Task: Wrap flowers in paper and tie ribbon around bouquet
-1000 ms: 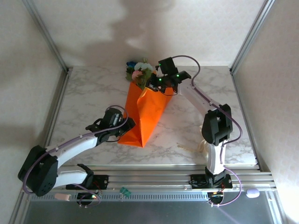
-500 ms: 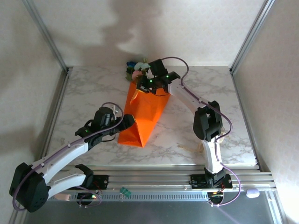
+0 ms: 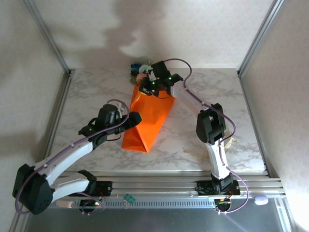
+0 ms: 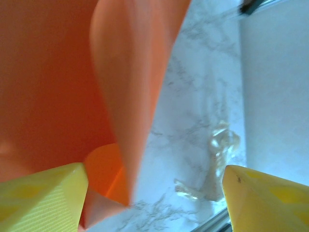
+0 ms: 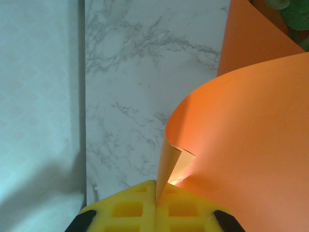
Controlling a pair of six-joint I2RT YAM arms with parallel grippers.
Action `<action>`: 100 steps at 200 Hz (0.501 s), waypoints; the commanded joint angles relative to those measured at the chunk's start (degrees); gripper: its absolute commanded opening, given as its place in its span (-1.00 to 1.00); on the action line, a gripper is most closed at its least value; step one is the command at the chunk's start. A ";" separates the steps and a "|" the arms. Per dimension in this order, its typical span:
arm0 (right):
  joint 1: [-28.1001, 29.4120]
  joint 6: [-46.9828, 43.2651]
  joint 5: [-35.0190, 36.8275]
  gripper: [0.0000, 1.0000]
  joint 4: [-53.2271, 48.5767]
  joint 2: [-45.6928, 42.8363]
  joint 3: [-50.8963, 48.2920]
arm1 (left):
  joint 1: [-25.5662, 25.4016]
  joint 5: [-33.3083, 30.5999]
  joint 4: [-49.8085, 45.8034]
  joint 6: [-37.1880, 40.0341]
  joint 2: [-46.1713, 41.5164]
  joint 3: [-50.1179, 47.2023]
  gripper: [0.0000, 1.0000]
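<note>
**Right jaws pinch the orange sheet; left jaws gape beside it**

In the right wrist view, the right gripper sits at the bottom centre of the frame. Its two yellow fingers are pressed together on a thin upright edge of the paper. From that pinch the orange sheet curls up and to the right, filling the right half of the frame. Green leaves show in the upper right corner, above the sheet's rim.

In the left wrist view, the left gripper is spread wide, with one yellow finger in the lower left corner and the other in the lower right. A rolled fold of the paper hangs down between them, close to the lower-left finger. Whether it touches that finger I cannot tell. The ribbon lies crumpled on the marble table, right of centre and clear of the paper.

From above, the paper forms a loose cone in the middle of the frame, with its wide end toward the top. The flowers poke out of that end, just left of the right gripper. The left gripper sits at the cone's left edge, near its narrow lower end.
</note>
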 commanded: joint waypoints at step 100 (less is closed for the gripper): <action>0.30 0.02 2.19 -0.48 -4.59 2.59 3.85 | 0.58 -5.94 -2.79 6.49 11.47 0.66 -0.59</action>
